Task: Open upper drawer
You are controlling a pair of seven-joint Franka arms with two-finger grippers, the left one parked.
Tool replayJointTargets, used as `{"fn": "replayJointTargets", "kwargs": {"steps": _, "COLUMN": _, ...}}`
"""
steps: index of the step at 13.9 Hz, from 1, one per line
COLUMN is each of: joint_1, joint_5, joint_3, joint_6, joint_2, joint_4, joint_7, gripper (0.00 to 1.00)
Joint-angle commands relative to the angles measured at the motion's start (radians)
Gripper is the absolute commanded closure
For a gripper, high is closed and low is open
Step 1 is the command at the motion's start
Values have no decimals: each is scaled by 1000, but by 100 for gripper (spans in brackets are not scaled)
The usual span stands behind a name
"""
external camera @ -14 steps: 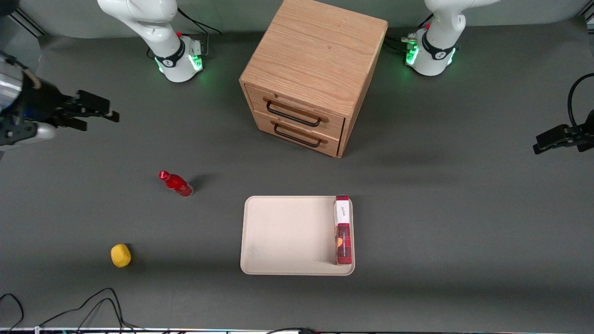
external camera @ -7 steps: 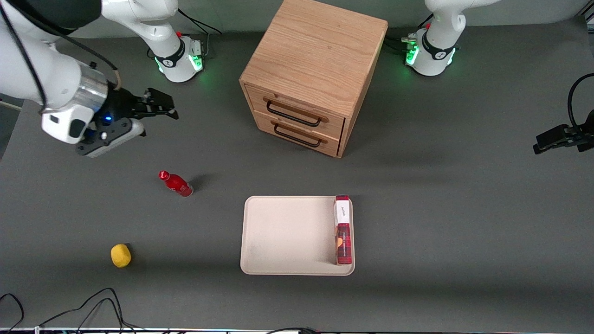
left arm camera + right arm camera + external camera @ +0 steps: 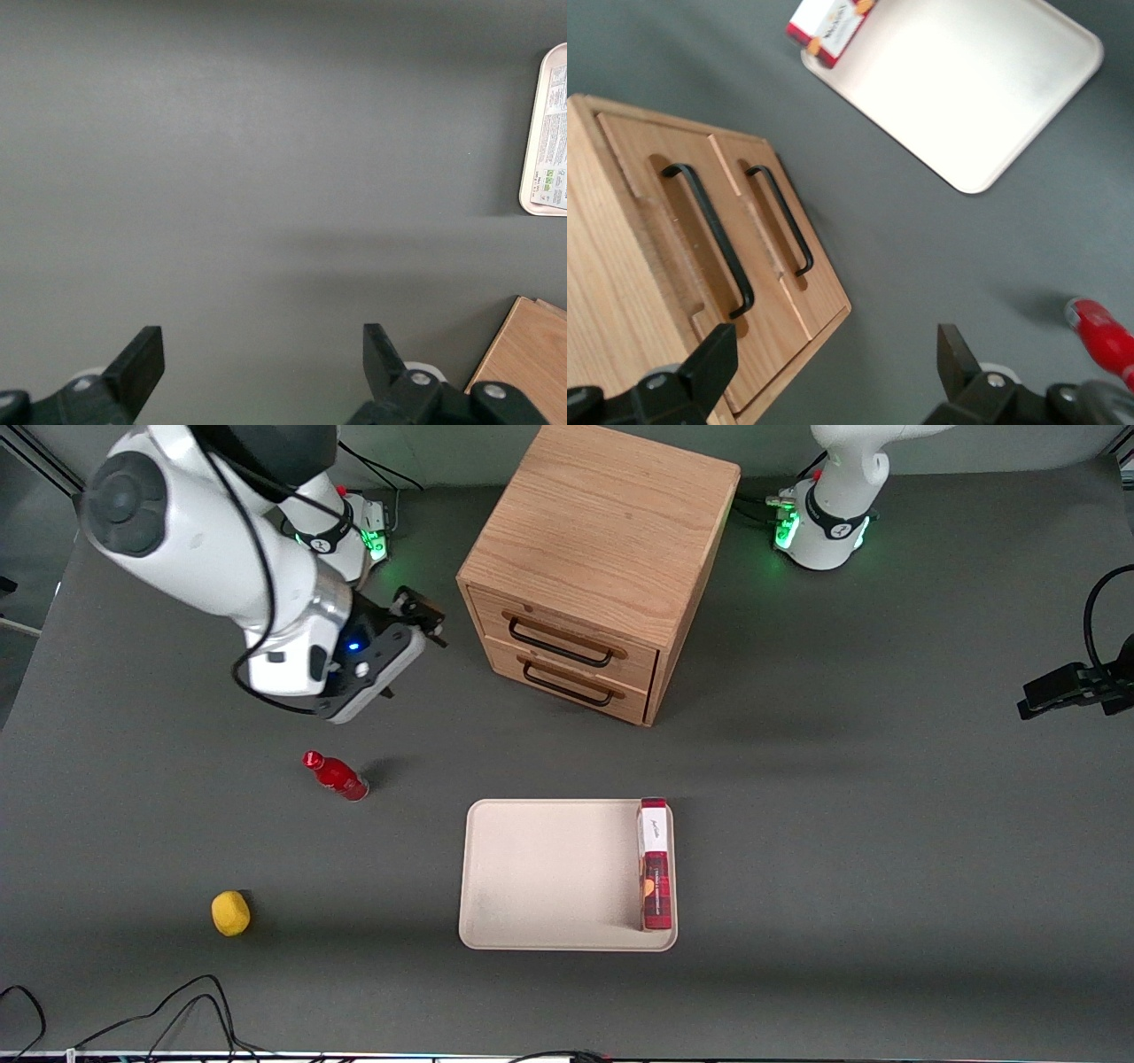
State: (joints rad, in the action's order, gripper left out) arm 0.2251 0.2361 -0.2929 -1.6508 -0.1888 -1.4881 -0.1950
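The oak cabinet (image 3: 602, 522) stands at the back middle of the table. Its upper drawer (image 3: 567, 627) is shut, with a black wire handle (image 3: 558, 644) under a wooden lip. The matching lower drawer (image 3: 567, 677) is also shut. My gripper (image 3: 423, 618) is open and empty. It hovers beside the cabinet's front corner toward the working arm's end, higher than the drawers and not touching them. The right wrist view shows the upper drawer (image 3: 660, 239), its handle (image 3: 713, 235), the lower handle (image 3: 784, 221) and my gripper (image 3: 834, 350) with jaws wide apart.
A beige tray (image 3: 532, 868) lies nearer the front camera than the cabinet, with a red box (image 3: 654, 864) standing in it. A red bottle (image 3: 337, 776) lies near my arm. A yellow ball (image 3: 230, 912) and cables (image 3: 177, 1001) are near the front edge.
My arm has swung in from the working arm's end of the table toward the cabinet, and the gripper has turned to face the drawer fronts. Nothing else moved.
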Motion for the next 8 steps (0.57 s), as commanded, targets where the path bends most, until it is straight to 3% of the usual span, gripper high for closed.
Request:
{"fn": "replayJointTargets", "kwargs": {"steps": 1, "joint_1": 65, "joint_5": -6, "joint_3": 6, "joint_6": -30, "joint_2": -34, "joint_4": 2, "joint_7": -99, "gripper": 0}}
{"fn": "replayJointTargets", "kwargs": {"steps": 8, "joint_1": 111, "joint_5": -4, "joint_3": -46, "joint_6": -168, "joint_2": -81, "joint_4": -93, "joint_7": -155, "gripper": 0}}
